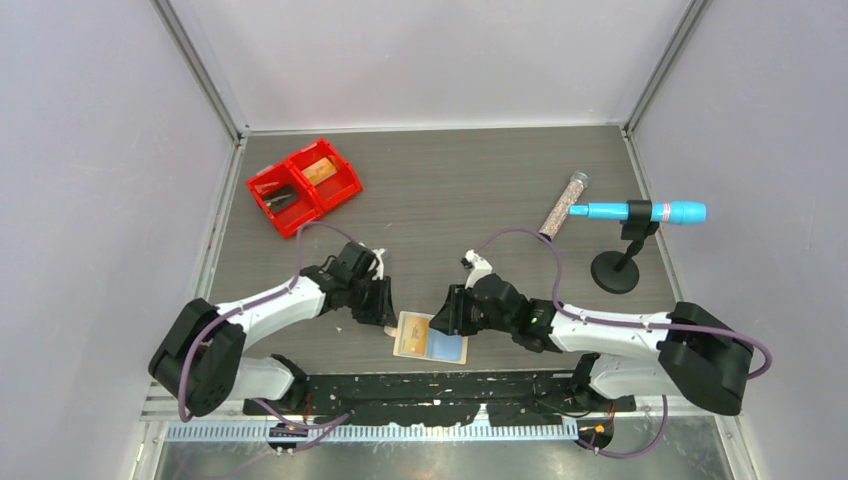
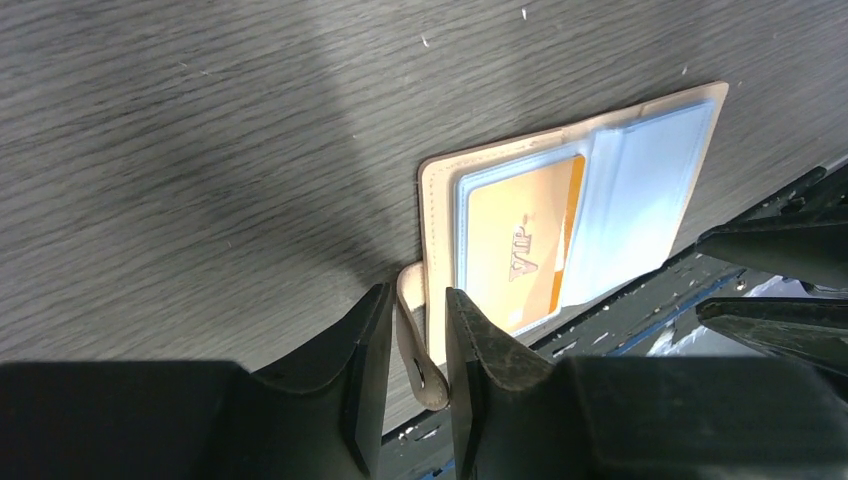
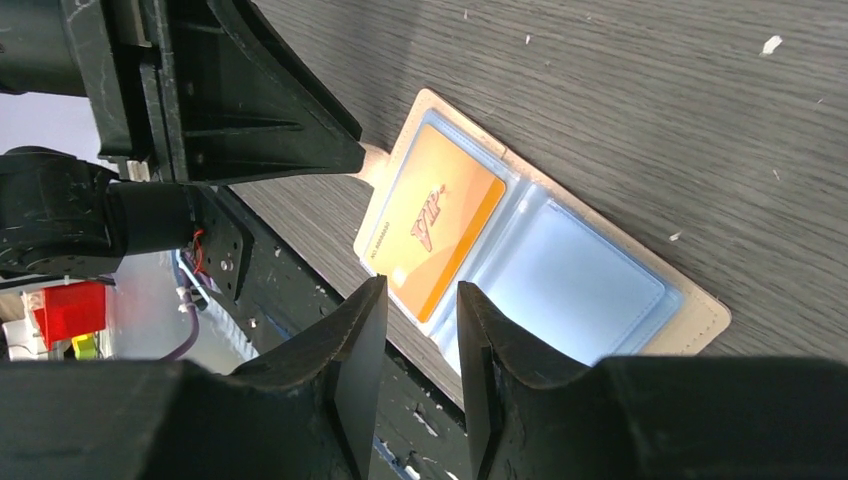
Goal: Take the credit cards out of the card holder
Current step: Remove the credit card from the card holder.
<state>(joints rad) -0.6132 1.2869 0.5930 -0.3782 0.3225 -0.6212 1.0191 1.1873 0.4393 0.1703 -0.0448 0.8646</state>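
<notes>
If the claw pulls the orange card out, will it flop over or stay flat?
Probably stays flat: the orange card lies straight-edged and unbent inside the card holder. It may slide smoothly, since the clear sleeve looks glossy. The holder might drag along, though the left claw could help by pinching its tab.

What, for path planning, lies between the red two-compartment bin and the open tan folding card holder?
Top view: the left arm's black tool, tips at the card holder.

Card holder (image 3: 700, 316) open flat, orange credit card (image 3: 435, 235) inside
</notes>
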